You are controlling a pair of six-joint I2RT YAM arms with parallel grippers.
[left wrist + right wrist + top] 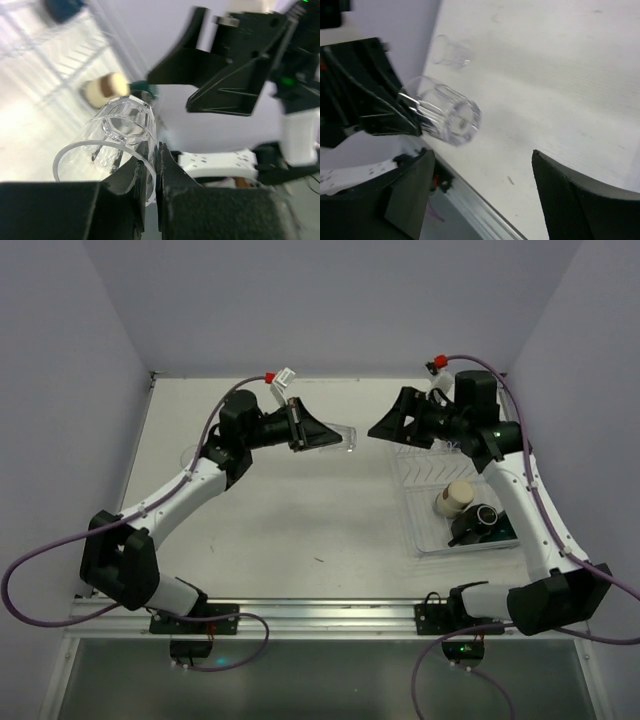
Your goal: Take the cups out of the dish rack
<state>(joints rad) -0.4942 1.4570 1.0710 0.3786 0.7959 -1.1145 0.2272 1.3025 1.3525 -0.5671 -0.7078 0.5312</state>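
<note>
- Top view: what looks like a mid-air handover, the left gripper (328, 440) clamped on a clear tumbler (345, 437) left of the dish rack (412, 512), the right gripper (378, 428) gaping just beside it
- Left wrist: jaws pinch the tumbler's rim wall, glass lying sideways
- Right wrist: jaws apart, tumbler ahead of them, untouched; next, probably, the right arm backs clear and the left sets the glass down

My left arm (180, 485) and right arm (530, 510) are white shells joined by chunky black motor blocks. Purple cables (30, 565) loop off each, tipped with red plugs (270, 377). The left pincer (151, 165) and right pincer (482, 195) have matte black wedge fingers.
</note>
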